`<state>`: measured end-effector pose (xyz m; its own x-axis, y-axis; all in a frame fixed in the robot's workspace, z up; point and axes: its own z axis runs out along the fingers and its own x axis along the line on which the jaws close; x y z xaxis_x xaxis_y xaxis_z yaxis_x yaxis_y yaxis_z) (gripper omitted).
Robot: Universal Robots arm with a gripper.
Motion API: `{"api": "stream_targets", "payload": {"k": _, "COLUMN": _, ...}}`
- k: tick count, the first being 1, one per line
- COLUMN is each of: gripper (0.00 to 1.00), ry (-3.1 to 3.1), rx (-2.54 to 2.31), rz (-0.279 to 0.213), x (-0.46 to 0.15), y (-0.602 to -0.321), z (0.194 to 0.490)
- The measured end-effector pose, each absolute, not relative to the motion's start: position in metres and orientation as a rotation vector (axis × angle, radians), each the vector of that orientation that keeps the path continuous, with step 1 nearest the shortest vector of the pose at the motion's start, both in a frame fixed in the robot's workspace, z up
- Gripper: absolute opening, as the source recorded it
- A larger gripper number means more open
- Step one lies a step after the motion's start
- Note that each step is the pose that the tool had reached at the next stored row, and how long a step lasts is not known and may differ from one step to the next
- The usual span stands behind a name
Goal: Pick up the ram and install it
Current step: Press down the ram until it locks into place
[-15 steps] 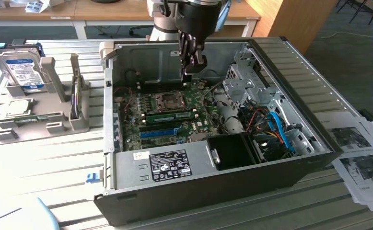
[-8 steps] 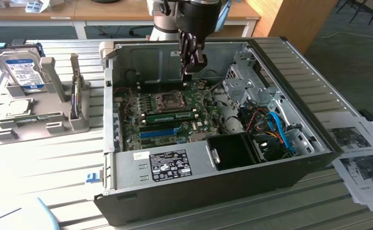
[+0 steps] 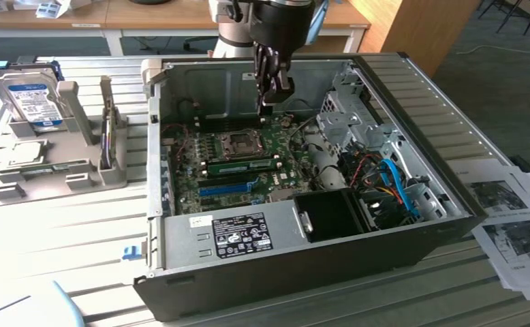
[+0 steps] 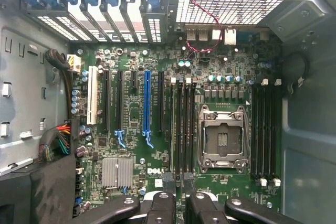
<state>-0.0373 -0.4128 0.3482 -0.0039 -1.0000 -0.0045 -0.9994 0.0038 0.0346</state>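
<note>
Open computer case (image 3: 274,272) lies on a table (image 3: 65,228), motherboard (image 3: 278,178) inside, the gripper (image 3: 267,111) above it. At the exterior view's left, a rack (image 3: 83,122) holds a hard drive (image 3: 28,99); papers (image 3: 510,218) lie right.

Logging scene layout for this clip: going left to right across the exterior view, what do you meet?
hard drive → gripper, over the open computer case → blue cables → printed sheets
</note>
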Motion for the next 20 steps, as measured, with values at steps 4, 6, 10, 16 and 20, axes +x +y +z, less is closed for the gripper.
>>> {"api": "stream_targets", "payload": {"k": 4, "gripper": 0.17, "ry": -2.21, "rx": 2.202, "rz": -0.043, "x": -0.0373, "y": -0.4128, "z": 0.3482}}
{"api": "stream_targets", "payload": {"k": 6, "gripper": 0.09, "ry": -2.21, "rx": 2.202, "rz": -0.043, "x": -0.0373, "y": -0.4128, "z": 0.3482}}
{"api": "stream_targets", "payload": {"k": 10, "gripper": 0.09, "ry": -2.21, "rx": 2.202, "rz": -0.043, "x": -0.0373, "y": -0.4128, "z": 0.3482}}
{"api": "stream_targets", "payload": {"k": 16, "gripper": 0.09, "ry": -2.21, "rx": 2.202, "rz": -0.043, "x": -0.0373, "y": -0.4128, "z": 0.3481}}
{"api": "stream_targets", "payload": {"k": 20, "gripper": 0.09, "ry": -2.21, "rx": 2.202, "rz": -0.043, "x": -0.0373, "y": -0.4128, "z": 0.3481}}
